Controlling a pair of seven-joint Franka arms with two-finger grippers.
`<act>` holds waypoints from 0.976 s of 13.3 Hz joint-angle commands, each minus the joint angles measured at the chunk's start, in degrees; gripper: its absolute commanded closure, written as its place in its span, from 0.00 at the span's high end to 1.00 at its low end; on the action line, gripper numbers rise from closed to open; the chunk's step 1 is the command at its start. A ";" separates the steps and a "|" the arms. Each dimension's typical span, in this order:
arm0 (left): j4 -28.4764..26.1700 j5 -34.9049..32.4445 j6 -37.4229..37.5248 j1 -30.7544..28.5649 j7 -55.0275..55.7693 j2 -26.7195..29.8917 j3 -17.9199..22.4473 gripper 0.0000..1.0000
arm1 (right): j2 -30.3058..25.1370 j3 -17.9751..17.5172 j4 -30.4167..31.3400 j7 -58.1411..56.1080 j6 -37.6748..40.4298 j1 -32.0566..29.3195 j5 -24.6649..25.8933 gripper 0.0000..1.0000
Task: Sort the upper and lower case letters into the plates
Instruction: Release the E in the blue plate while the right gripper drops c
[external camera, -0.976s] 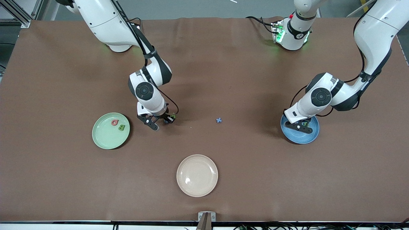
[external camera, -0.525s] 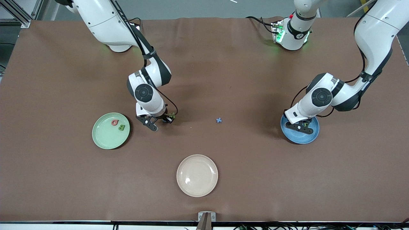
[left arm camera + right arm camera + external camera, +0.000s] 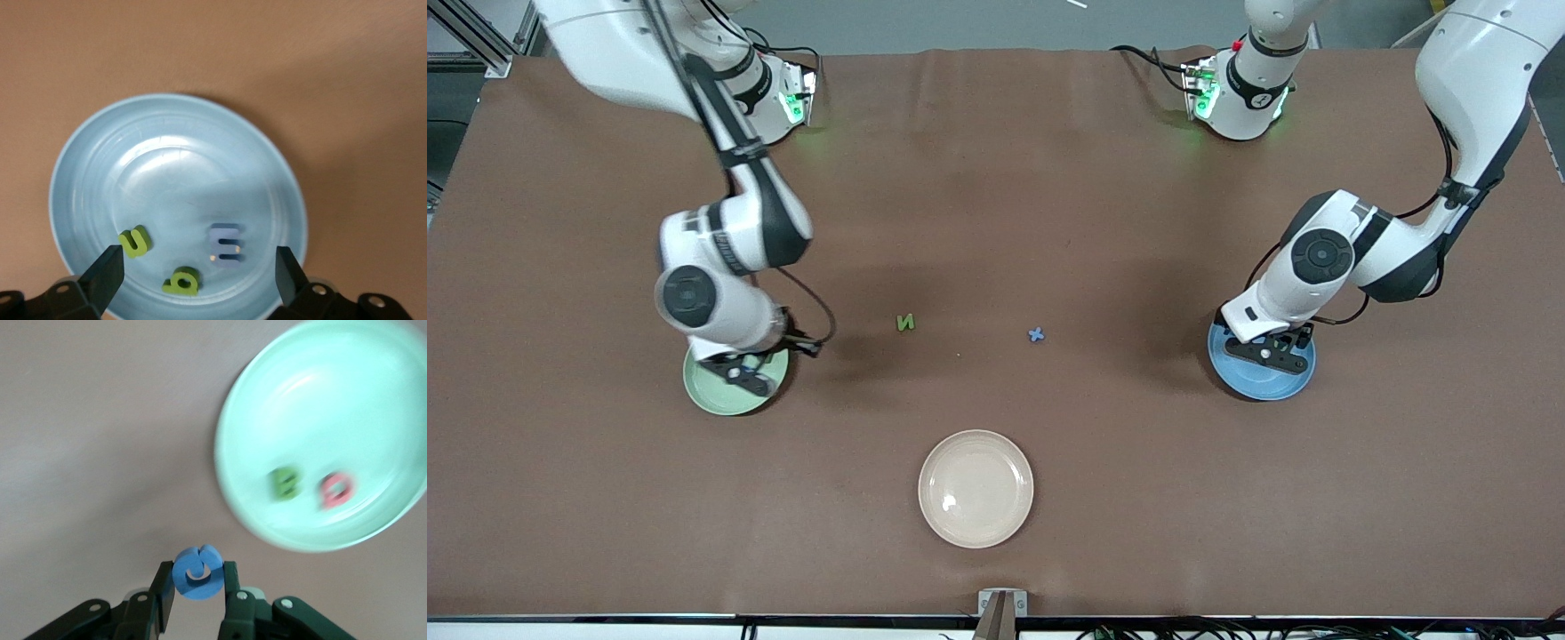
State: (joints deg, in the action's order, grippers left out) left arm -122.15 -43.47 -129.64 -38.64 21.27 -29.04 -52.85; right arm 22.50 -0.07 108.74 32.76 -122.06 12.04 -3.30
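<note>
A brown table (image 3: 1049,178) under even light, grey floor (image 3: 960,22) past its edge.

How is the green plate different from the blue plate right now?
The green plate is pale mint; the blue plate is medium blue. The green plate holds two letters, a green one and a pink one; the blue plate holds three, two green and one pale blue. The right gripper, shut on a blue letter, hangs by the green plate; the left gripper is open over the blue plate. Both are round, shallow and alike in size.
</note>
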 commanded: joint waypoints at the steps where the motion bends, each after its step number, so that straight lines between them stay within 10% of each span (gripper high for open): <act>1: 2.61 2.32 3.25 1.10 6.64 0.39 -4.35 1.00 | -1.14 -0.99 2.00 -9.18 -0.02 -5.61 0.22 0.00; 7: 12.79 7.08 3.25 17.87 31.59 -8.12 -3.58 1.00 | 0.09 -0.90 2.27 -20.35 -3.00 -13.08 1.45 0.00; 13: 25.72 7.26 1.59 42.48 57.45 -14.54 12.67 1.00 | 3.34 -0.90 3.93 -22.13 -9.85 -14.33 1.89 0.01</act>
State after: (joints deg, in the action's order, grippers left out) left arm -101.29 -36.71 -128.19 -1.70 73.49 -41.08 -44.18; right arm 25.44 -0.06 111.17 11.02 -129.40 -1.53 -2.14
